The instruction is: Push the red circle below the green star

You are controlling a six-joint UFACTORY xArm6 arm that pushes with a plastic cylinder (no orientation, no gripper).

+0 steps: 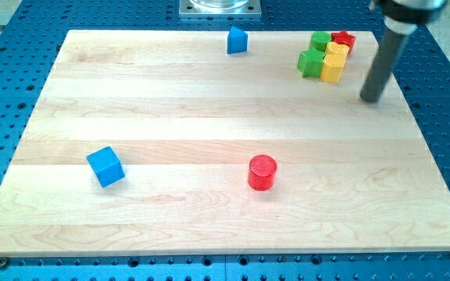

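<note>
The red circle (262, 172) lies on the wooden board (209, 101), low and a little right of the middle, well apart from the other blocks. Two green blocks sit in a tight cluster at the view's top right. The lower-left one (312, 63) looks like the green star, and the other green block (320, 40) is just above it. My tip (372, 98) rests on the board to the right of the cluster, a short gap from the yellow blocks. It is far up and right of the red circle.
The cluster also holds two yellow blocks (337, 51) (332, 70) and a red block (344, 39) at its top right. A blue block (237, 40) sits near the top edge. A blue cube (105, 166) sits at the lower left.
</note>
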